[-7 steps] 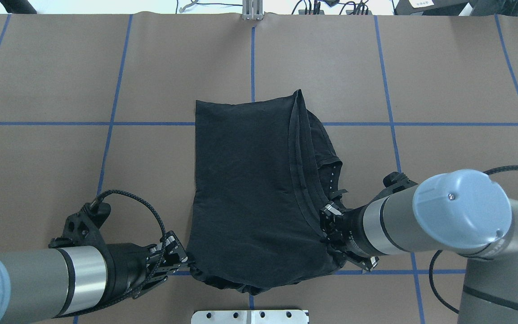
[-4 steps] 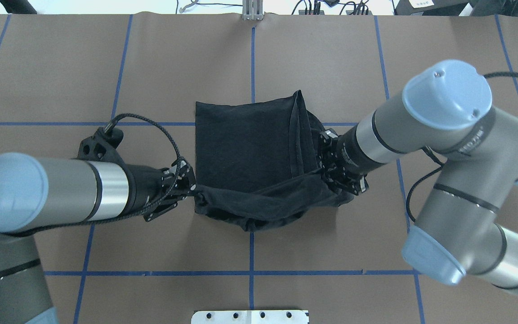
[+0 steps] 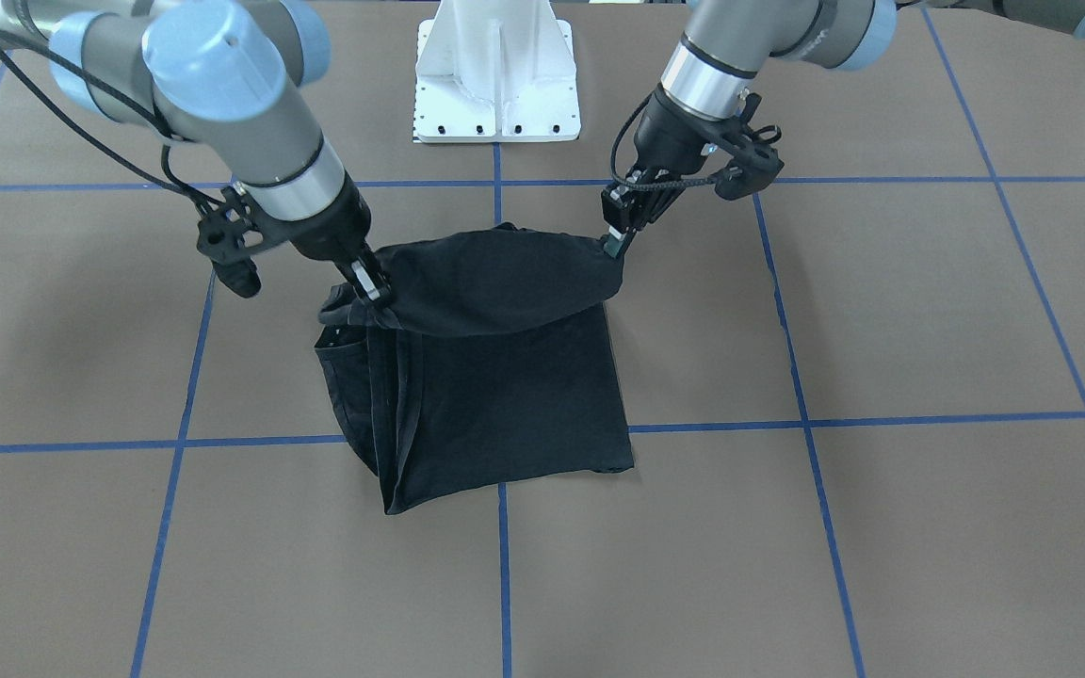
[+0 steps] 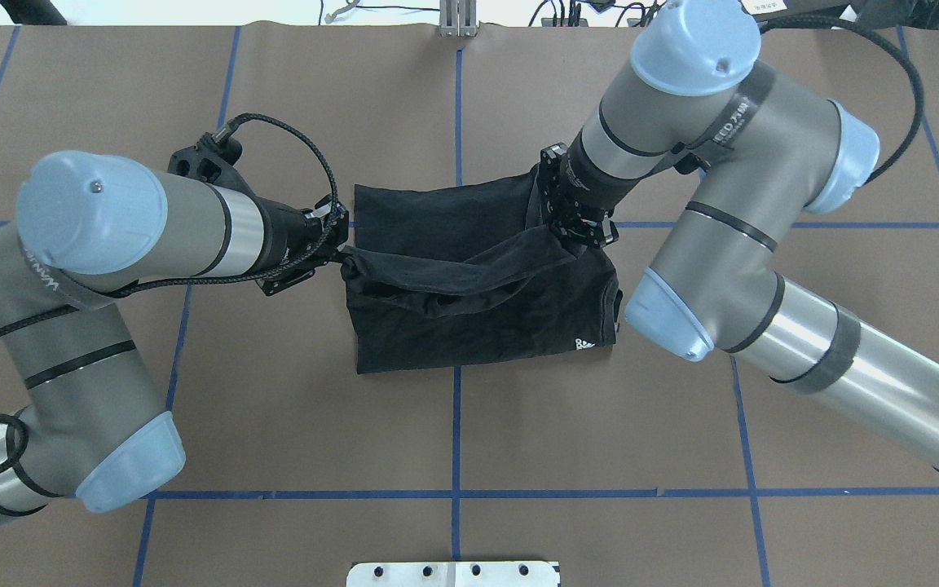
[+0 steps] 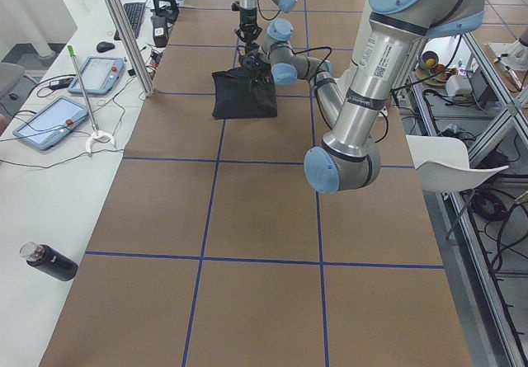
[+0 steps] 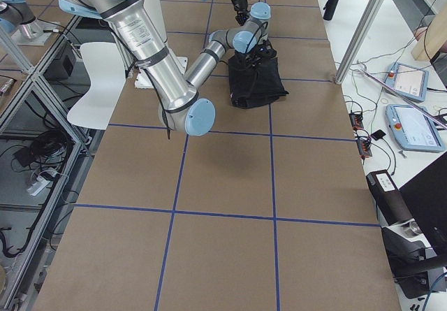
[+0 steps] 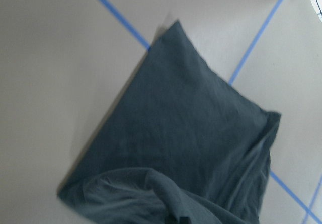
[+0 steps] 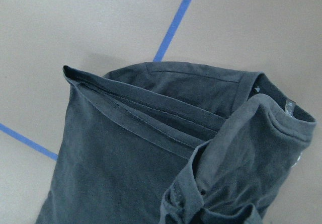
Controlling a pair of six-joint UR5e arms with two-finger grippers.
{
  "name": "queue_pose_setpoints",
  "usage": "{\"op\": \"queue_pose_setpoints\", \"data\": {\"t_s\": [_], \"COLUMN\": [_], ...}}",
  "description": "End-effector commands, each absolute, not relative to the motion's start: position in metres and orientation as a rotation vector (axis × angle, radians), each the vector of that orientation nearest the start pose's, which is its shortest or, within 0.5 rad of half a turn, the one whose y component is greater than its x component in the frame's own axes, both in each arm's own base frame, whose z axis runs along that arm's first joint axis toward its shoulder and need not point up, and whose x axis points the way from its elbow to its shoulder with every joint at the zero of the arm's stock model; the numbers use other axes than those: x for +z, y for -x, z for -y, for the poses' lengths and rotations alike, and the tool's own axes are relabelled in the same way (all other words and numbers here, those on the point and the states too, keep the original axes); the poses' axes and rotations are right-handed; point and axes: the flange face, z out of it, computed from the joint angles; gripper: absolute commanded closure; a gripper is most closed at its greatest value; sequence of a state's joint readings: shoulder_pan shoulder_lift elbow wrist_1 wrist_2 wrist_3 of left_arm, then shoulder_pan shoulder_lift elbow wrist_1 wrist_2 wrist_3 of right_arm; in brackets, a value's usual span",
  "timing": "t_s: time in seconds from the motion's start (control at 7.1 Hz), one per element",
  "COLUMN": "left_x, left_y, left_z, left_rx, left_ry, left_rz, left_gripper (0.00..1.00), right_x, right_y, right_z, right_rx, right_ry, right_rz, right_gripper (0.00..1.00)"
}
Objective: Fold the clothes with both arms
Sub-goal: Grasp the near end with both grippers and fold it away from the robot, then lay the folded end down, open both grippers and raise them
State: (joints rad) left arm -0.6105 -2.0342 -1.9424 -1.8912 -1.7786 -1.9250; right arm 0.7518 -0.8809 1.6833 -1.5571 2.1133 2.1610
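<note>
Overhead exterior view: the left gripper (image 4: 337, 247) and right gripper (image 4: 574, 226) each pinch one end of the T-shirt (image 4: 478, 326) edge, stretched sideways between them; its uncovered part lies beyond.

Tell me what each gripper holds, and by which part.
Both hold the T-shirt: the left gripper pinches one end of its lifted edge, the right gripper the other end.

Bare table (image 4: 315, 424) robot-side of T-shirt (image 4: 469, 334); left arm (image 4: 192, 224), right arm (image 4: 665, 147) flanking it
</note>
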Motion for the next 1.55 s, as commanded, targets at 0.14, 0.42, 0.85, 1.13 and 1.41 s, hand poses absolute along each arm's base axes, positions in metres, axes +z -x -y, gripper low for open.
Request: {"op": "queue_pose_setpoints", "data": {"t_s": [0.14, 0.42, 0.85, 1.13, 1.41], "left_x": [0.217, 0.239, 0.288, 0.29, 0.28], "left_y": [-0.43, -0.443, -0.44, -0.437, -0.42], "left_z": [0.474, 0.548, 0.66, 0.659, 0.648], "left_rx": [-0.769, -0.769, -0.77, -0.764, -0.745], "left_ry": [0.004, -0.082, -0.216, -0.22, -0.237], "left_rz": [-1.184, -1.152, -1.132, -1.134, -1.161], "left_gripper": [1.0, 1.0, 0.0, 0.0, 0.0], "right_x": [0.219, 0.234, 0.234, 0.221, 0.189], "right_y": [0.473, 0.48, 0.518, 0.478, 0.485], "right_z": [0.569, 0.609, 0.688, 0.718, 0.699], "right_rx": [0.993, 0.987, 0.985, 0.931, 0.877], "right_ry": [0.44, 0.411, 0.304, 0.281, 0.272], "right_rz": [0.889, 0.861, 0.919, 0.925, 0.978], "right_gripper": [1.0, 1.0, 0.0, 0.0, 0.0]}}
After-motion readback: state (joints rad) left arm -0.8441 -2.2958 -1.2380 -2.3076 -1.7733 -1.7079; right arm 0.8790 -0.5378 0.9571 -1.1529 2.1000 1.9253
